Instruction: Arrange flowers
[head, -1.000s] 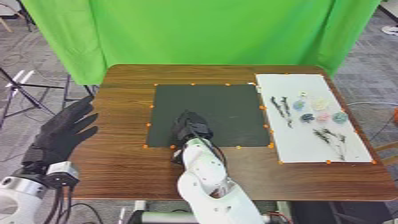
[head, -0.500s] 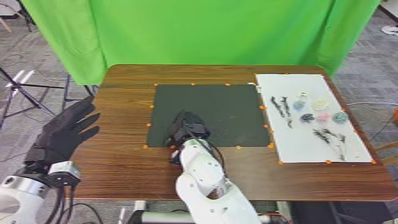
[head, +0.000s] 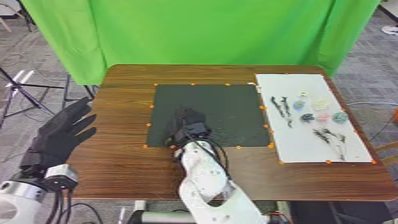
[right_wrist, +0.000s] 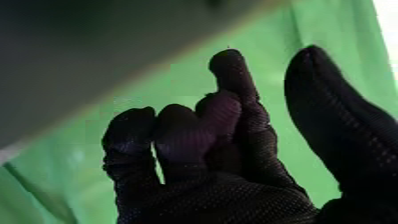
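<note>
The artificial-looking flower heads (head: 322, 117) lie in a loose cluster on a smooth white rectangular sheet (head: 289, 85) along the tabletop's right edge: rounded, ruffled clumps in pale blue, cream, pink, teal and dark blue-green, with a smaller pale yellowish one toward the far edge. Beside them, nearer the middle of the tabletop, lie thin, knobbly dark twigs (head: 286, 111); toward the near edge are slender, branching sprigs (head: 333, 142) with tufted tips. Left of the sheet, a flat, matte dark mat (head: 235, 95) covers the central part of the brown wood-grained tabletop (head: 124, 100). Small orange markers (head: 151, 106) dot the borders of both mat and sheet. The right robot hand (head: 188, 125), in textured black fabric, is over the mat's near left part, released, its thumb apart from loosely bent fingers. By the tabletop's left edge, the left robot hand (head: 53, 130) is released too, its gloved fingers extended and spread. Beyond the far edge hangs a creased green cloth (head: 213, 35).
</note>
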